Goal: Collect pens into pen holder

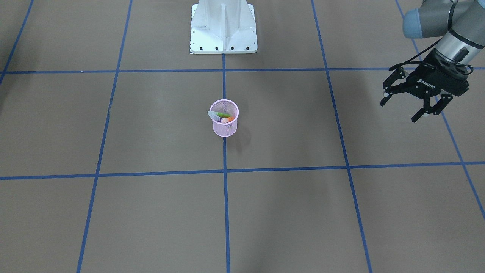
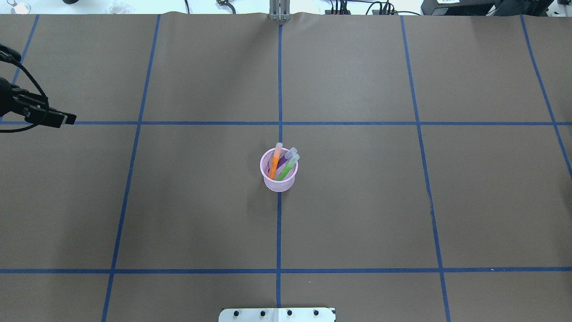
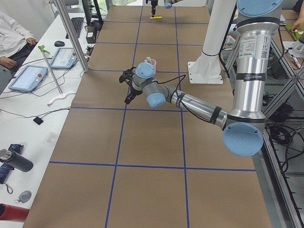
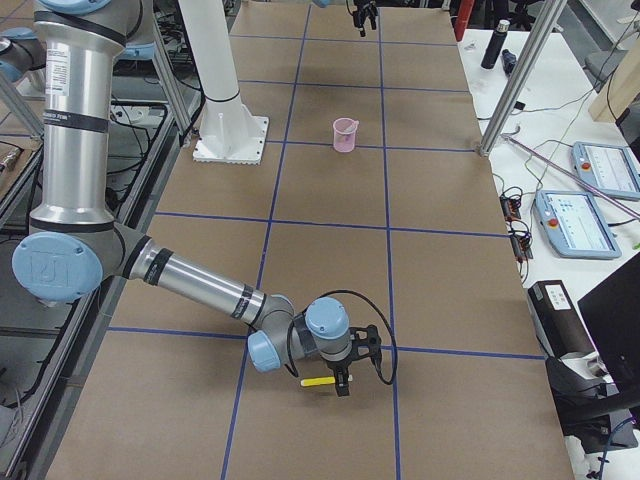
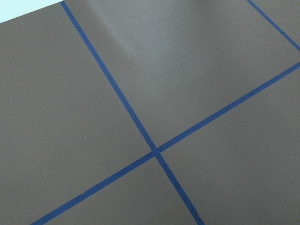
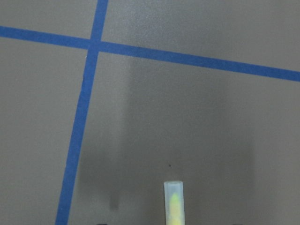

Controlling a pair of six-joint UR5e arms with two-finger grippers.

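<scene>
The pink mesh pen holder (image 2: 279, 179) stands at the table's centre with an orange pen (image 2: 275, 163), a purple pen (image 2: 286, 158) and a green pen (image 2: 287, 169) leaning inside it. My left gripper (image 1: 400, 110) hangs open and empty above the table, far off to my left of the holder (image 1: 225, 127). A yellow pen (image 4: 318, 382) lies on the table at my far right, right beside my right gripper (image 4: 343, 380). The pen's pale end (image 6: 173, 201) shows in the right wrist view, but the fingers do not. That gripper is open; whether it is starting to close I cannot tell.
The white robot base (image 1: 223, 28) stands behind the holder. Blue tape lines (image 2: 279, 123) divide the brown table. A side bench holds tablets (image 4: 590, 165), cables and a bottle. A person's sleeve (image 3: 14, 35) shows at the other bench.
</scene>
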